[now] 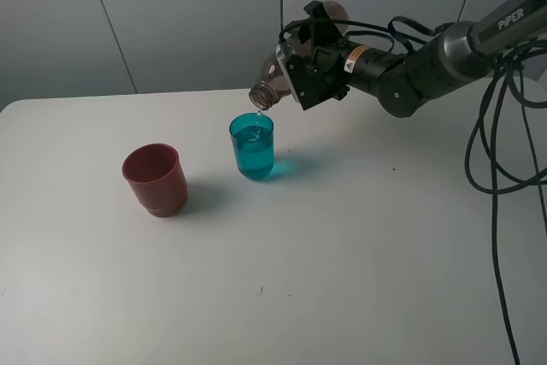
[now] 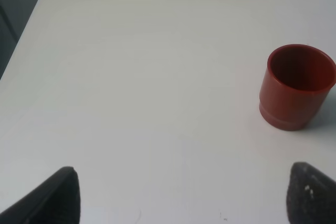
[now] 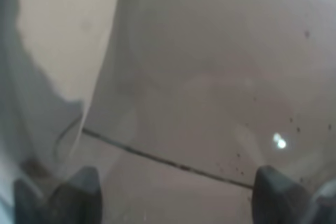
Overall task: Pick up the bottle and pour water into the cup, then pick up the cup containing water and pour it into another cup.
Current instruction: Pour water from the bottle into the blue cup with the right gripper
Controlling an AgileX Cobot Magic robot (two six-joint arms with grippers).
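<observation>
The tall smoky-grey translucent plastic bottle (image 1: 267, 90) hangs tilted, its open neck just above the rim of the small teal translucent plastic tumbler (image 1: 252, 147), reaching in from the tumbler's one o'clock. The right gripper (image 1: 301, 70) pinches its body. The tumbler holds water, so I judge it heavier and smooth-walled (thin plastic may flex); grip it mid-wall, below the rim. The squat dull-red plastic cup (image 1: 155, 179) stands apart at its nine o'clock. The left gripper (image 2: 178, 195) is spread. The white matte table (image 1: 359, 271) meets a grey panelled wall (image 1: 171, 14).
</observation>
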